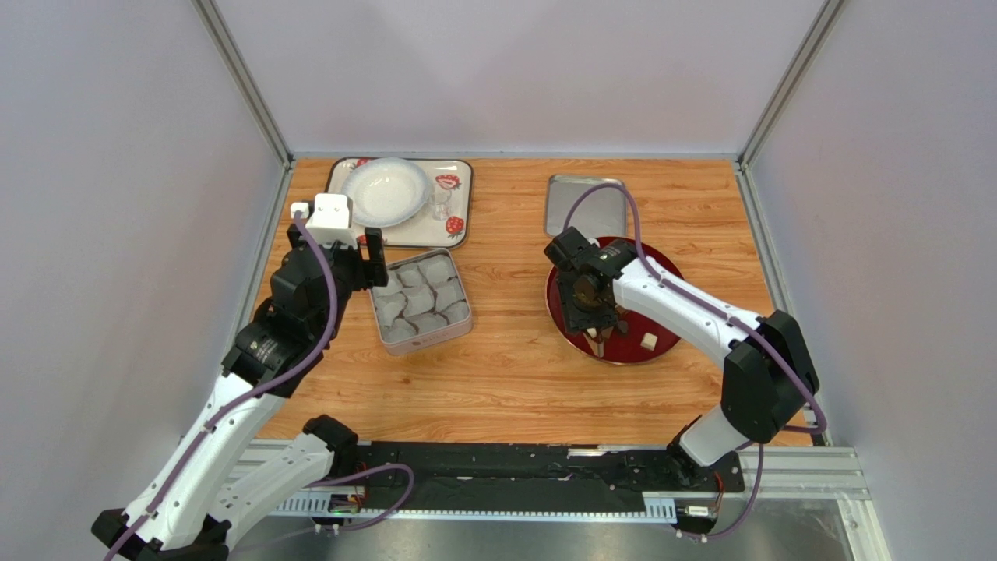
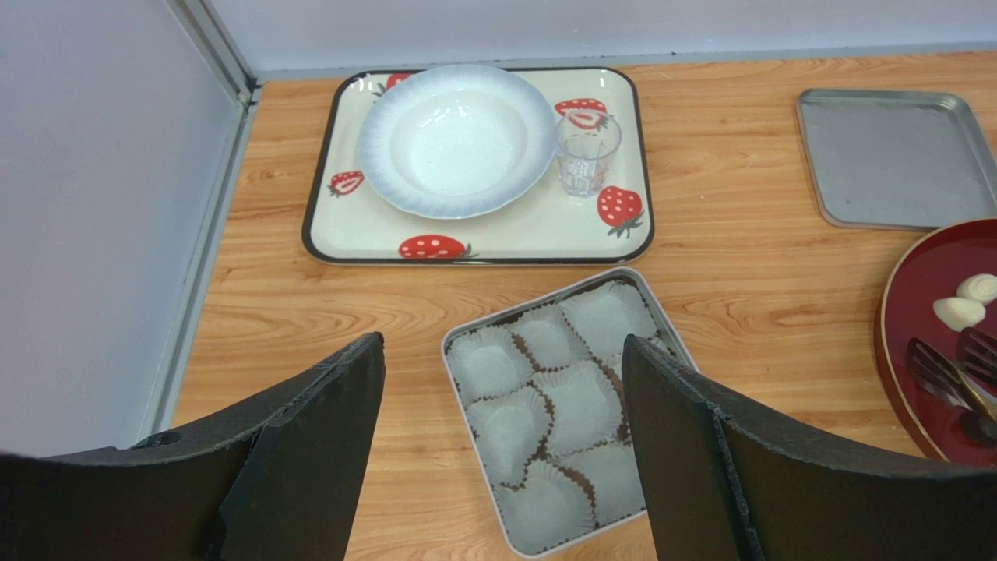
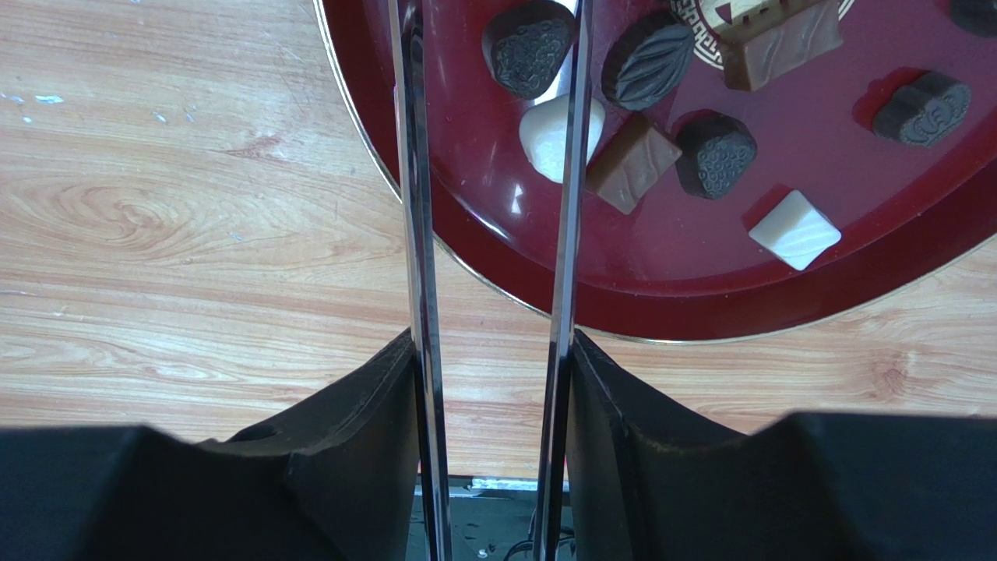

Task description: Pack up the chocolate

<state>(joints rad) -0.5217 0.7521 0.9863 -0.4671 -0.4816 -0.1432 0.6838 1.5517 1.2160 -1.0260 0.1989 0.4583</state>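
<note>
The chocolate lies on a dark red plate (image 3: 702, 281): dark brown pieces (image 3: 638, 59) and cream-white ones (image 3: 793, 228). My right gripper (image 3: 492, 351) is shut on metal tongs (image 3: 410, 175). Their two blades reach over the plate's left part, with a white piece (image 3: 544, 134) between them. In the top view this gripper (image 1: 585, 298) hangs over the plate (image 1: 632, 357). An open tin (image 2: 448, 351) holds several empty crinkled paper cups (image 2: 550, 397). My left gripper (image 2: 503, 341) is open and empty, above the tin's left side (image 1: 365, 260).
A strawberry-patterned tray (image 2: 339, 222) at the back left carries a white bowl (image 2: 456, 140) and a small glass (image 2: 585, 152). A flat metal lid (image 1: 585, 208) lies behind the red plate. Grey walls close in the table on three sides.
</note>
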